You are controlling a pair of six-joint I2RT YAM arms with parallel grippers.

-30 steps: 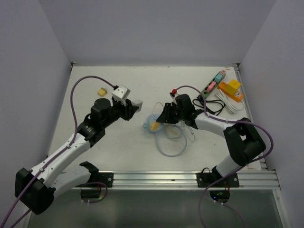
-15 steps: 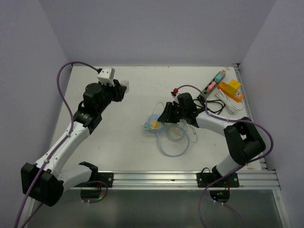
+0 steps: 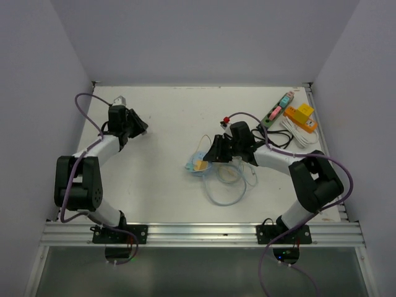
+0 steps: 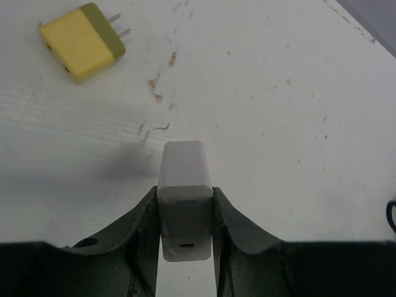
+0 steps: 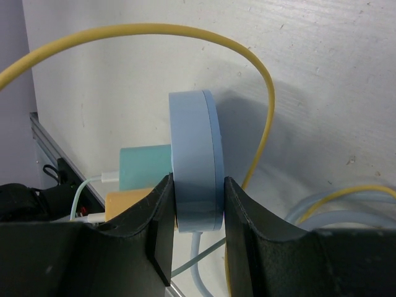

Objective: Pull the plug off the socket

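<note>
The left wrist view shows what the top view hides: the left gripper point(image 4: 184, 193) clenched on the white plug point(image 4: 182, 164), over bare table point(image 4: 278, 124), apart from a yellow adapter point(image 4: 79, 40). The right wrist view shows the right gripper point(image 5: 197, 185) grasping the blue socket point(image 5: 193, 136) by its faces, a teal plug point(image 5: 143, 167) and an orange plug point(image 5: 127, 204) beside it. From above, the left arm point(image 3: 93, 148) is folded toward the far-left corner and the right arm point(image 3: 278, 159) reaches left to mid-table.
</note>
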